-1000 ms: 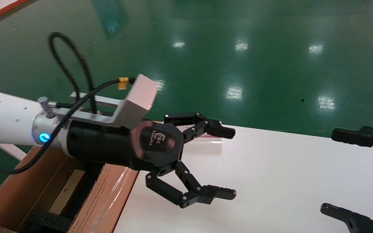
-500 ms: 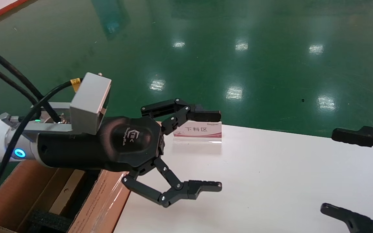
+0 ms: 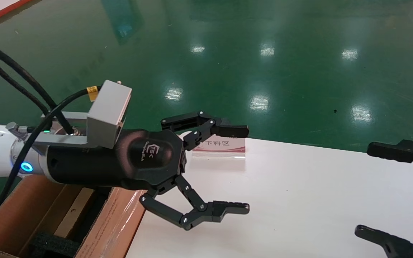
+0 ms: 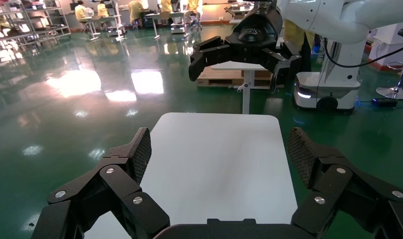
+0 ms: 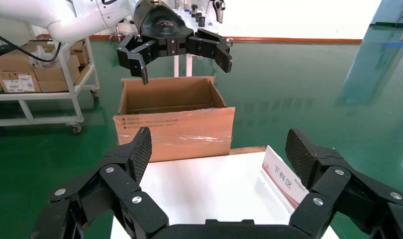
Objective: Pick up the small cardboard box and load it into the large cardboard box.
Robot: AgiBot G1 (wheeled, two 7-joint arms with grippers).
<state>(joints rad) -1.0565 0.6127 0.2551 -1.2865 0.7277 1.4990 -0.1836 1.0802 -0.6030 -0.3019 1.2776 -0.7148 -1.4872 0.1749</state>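
The large cardboard box [image 3: 115, 222] stands open at the table's left end, glossy tape on its near flap; the right wrist view shows the large cardboard box [image 5: 174, 127] past the table. Inside it a flat tan cardboard piece [image 3: 73, 212] lies between black foam [image 3: 54, 245]; I cannot tell whether that is the small cardboard box. My left gripper [image 3: 246, 169] hovers open and empty over the table beside the carton's flap, and the left wrist view has the left gripper [image 4: 220, 154] over bare table. At the right edge my right gripper [image 3: 363, 190] hangs open and empty.
The white table [image 3: 299, 186] carries a small standing sign card [image 3: 221, 147] at its far edge, close under the left gripper's upper finger. Green floor lies all around. A white trolley with cartons [image 5: 35, 74] stands far off.
The left arm drew back to the left and rolled its wrist, uncovering the sign card, then edged slightly right again. Its fingers stayed open. The right arm has not moved.
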